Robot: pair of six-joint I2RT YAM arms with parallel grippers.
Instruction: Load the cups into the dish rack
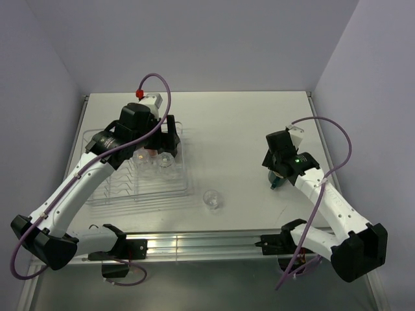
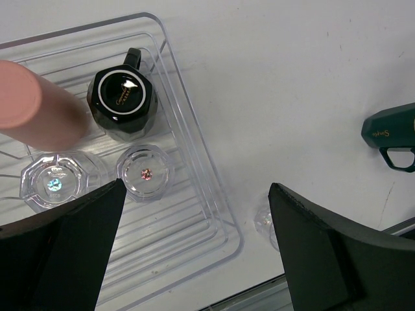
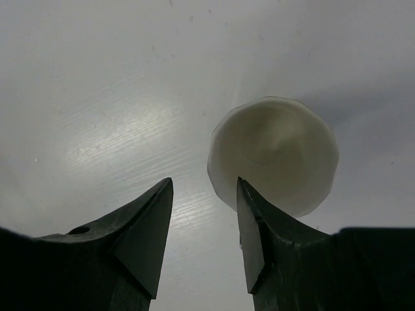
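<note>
Nearest, one clear tumbler (image 1: 212, 199) stands loose on the white counter (image 1: 246, 123), at 4 o'clock of the clear ribbed plastic dish rack (image 1: 107, 192). At the rack's 3 o'clock, well apart, the right claw (image 3: 205, 183) hangs half-spread, gripping nothing, over the dark green white-lined mug (image 3: 279, 152). Farther back the left claw (image 2: 196, 186) gapes wide and empty above the rack, which holds two upturned clear tumblers (image 2: 146, 172), a black handled mug (image 2: 123, 97) and a salmon-orange cup (image 2: 35, 107). Four loaded, two left, I judge.

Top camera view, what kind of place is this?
Likely a robot test bench: a bare white table boxed by plain walls, a left arm and right arm mounted at its near edge, and a clear dish rack.
</note>
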